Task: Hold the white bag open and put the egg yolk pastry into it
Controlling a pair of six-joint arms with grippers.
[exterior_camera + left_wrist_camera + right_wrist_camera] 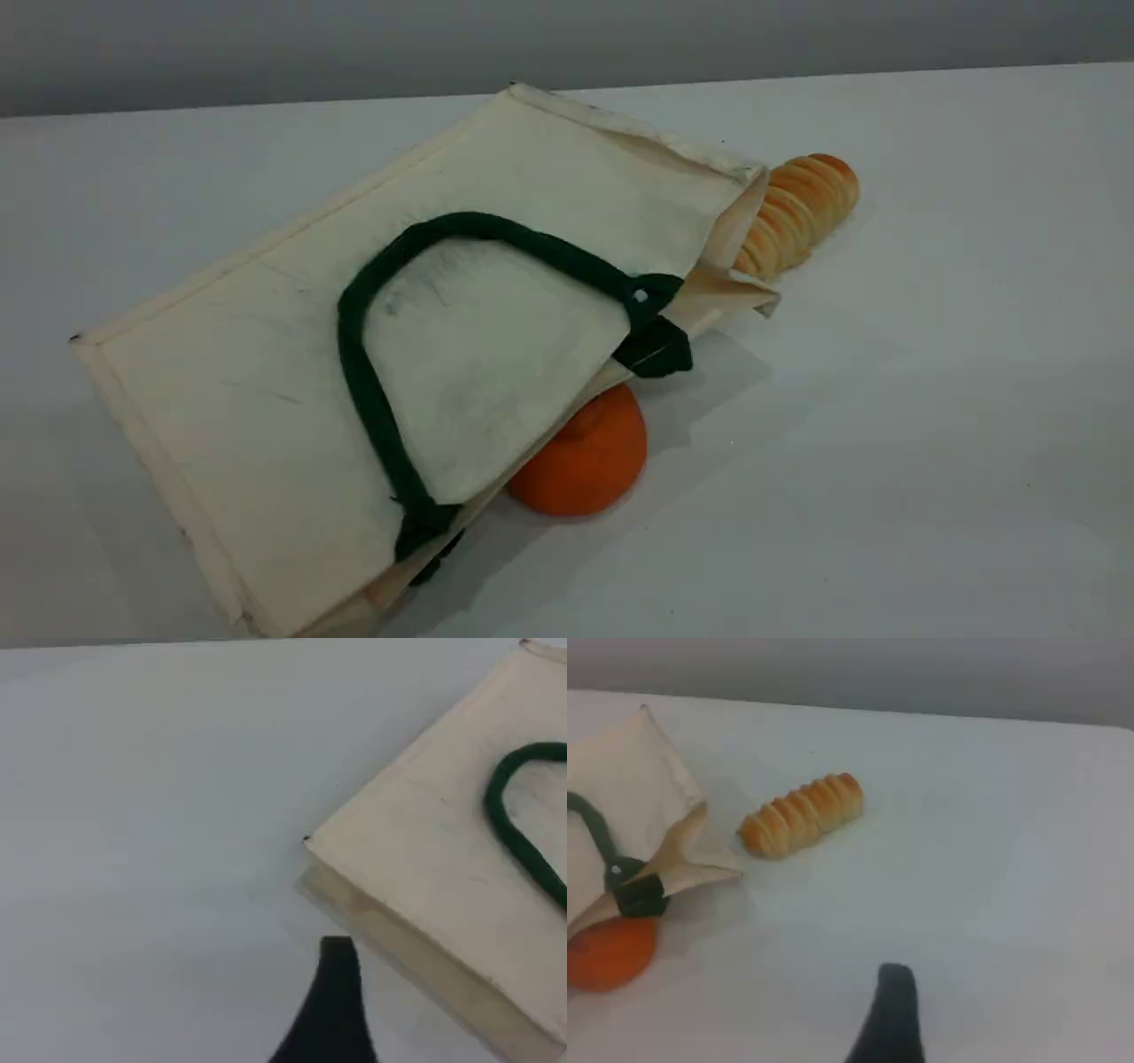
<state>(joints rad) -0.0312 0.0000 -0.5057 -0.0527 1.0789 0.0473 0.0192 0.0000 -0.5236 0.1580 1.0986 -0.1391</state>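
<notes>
The white bag (266,372) lies flat on the table, its mouth toward the right, with a dark green rope handle (354,354) looped over its top face. The egg yolk pastry is in view. Neither arm shows in the scene view. My left gripper (337,950) hovers over bare table just off the bag's closed corner (425,850); only one dark fingertip shows, with nothing at it. My right gripper (895,979) hangs above the table to the right of the bag's mouth (673,859), also with nothing at its one visible fingertip.
The long ridged golden egg yolk pastry lies at the far end of the bag's mouth, also seen as the roll (802,813). An orange round object (585,465) sits half under the mouth's near edge. The table's far edge (886,78) meets a grey wall.
</notes>
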